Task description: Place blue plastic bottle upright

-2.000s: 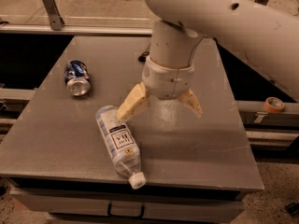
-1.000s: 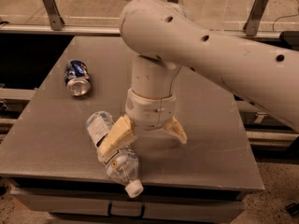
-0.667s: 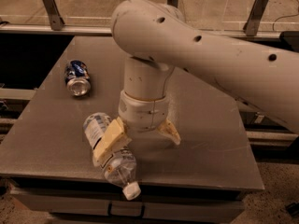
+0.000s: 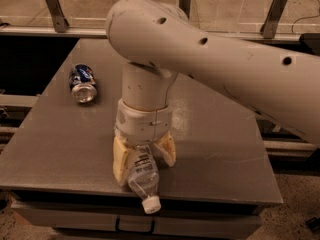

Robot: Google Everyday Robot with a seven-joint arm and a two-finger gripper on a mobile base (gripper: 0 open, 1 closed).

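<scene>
Jaws closing on the blue plastic bottle, forward and to the right of the blue can, well apart from it. Bottle not upright; white cap points away from the can.

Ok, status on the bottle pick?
Claw low at front of table, closing around blue plastic bottle. Bottle on its side, cap toward front edge, not yet upright. Nothing blocking; blue can sits back-left.
</scene>
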